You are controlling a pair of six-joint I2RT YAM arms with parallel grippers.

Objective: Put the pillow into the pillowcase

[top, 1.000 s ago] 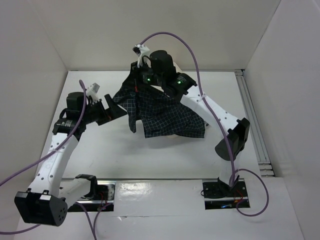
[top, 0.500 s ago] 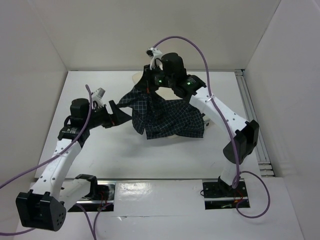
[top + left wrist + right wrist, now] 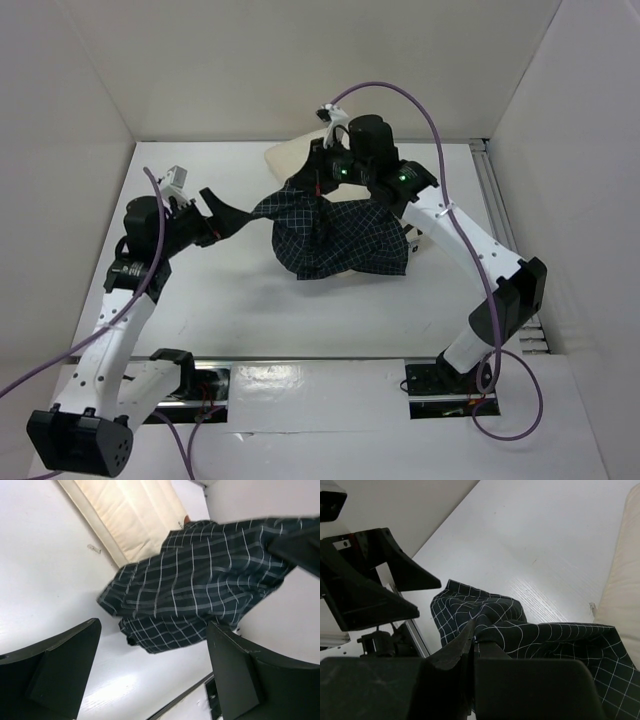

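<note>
right gripper (image 3: 474,631) pinched closed on a fold of the checked pillowcase (image 3: 345,240), which drapes over the cream pillow (image 3: 287,157) mid-table. left gripper (image 3: 228,213) spread wide, empty, just beside the pillowcase's left edge.

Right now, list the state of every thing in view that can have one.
pillow: lying flat, partly covered by the checked cloth, its far end bare; whether any of it is inside cannot be told.
pillowcase: bunched and draped over the pillow, one fold pinched and lifted.
left gripper: open, empty, facing the pillowcase's edge.
right gripper: shut on a fold of the pillowcase.
</note>
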